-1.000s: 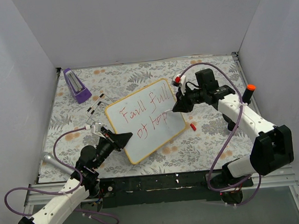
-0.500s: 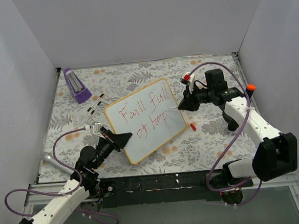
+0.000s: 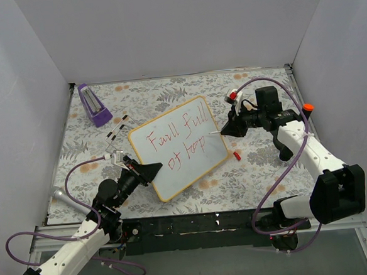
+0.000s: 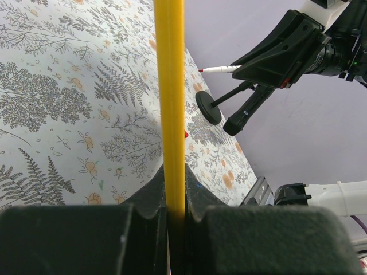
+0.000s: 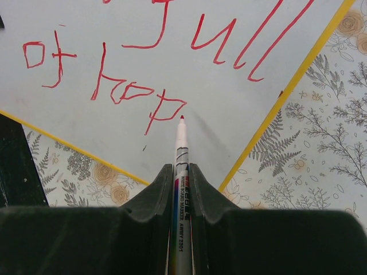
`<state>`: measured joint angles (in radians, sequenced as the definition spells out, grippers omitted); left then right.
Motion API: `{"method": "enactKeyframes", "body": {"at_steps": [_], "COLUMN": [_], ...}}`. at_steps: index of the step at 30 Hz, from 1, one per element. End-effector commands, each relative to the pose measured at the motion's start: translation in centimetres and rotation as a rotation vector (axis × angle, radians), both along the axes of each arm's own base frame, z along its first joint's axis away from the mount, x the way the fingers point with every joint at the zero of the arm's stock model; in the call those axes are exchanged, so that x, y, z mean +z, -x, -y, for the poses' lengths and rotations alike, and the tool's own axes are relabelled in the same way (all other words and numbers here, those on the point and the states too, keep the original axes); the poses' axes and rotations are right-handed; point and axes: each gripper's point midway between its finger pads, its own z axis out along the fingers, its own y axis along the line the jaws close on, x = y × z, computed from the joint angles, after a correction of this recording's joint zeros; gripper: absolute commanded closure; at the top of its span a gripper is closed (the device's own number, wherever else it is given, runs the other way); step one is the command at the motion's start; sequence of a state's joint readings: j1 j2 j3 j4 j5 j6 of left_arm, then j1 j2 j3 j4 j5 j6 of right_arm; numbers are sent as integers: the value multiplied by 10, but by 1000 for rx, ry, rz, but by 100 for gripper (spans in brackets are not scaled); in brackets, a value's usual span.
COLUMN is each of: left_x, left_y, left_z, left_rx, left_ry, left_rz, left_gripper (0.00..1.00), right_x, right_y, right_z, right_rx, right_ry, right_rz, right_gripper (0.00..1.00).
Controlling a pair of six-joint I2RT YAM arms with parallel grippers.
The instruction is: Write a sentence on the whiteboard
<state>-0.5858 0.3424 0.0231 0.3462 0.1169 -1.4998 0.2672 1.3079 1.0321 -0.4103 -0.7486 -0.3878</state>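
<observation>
Since the marker (image 5: 181, 143) has been drawn back toward the counter's right edge, the sentence (image 3: 177, 138) on the mid-counter whiteboard (image 3: 192, 165) is left at "hop". The marker is clamped by the right gripper (image 3: 226, 131), the board's frame by the left gripper (image 3: 155, 169).

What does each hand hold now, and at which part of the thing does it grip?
The left hand grips the whiteboard by its yellow edge. The right hand grips a marker by its barrel, red tip free.
</observation>
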Motion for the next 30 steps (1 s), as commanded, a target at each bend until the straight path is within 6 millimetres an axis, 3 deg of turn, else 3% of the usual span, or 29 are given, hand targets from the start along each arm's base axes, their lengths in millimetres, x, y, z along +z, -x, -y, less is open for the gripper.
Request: {"method": "enactKeyframes", "body": {"at_steps": [1, 14, 30], "left_x": [32, 30, 30], "left_y": [5, 6, 5], "left_z": [-1, -1, -1], "left_rx": [-7, -11, -11], "left_ry": [103, 108, 110], "left_rz": [123, 121, 123], "left_gripper": [100, 100, 100], "right_x": [14, -4, -18], "right_y": [-4, -20, -16], "right_z": [0, -1, -16], "right_rx": [0, -20, 22], "right_ry": [-35, -9, -4], "right_rz": [53, -2, -56], "right_gripper": [99, 99, 99]}}
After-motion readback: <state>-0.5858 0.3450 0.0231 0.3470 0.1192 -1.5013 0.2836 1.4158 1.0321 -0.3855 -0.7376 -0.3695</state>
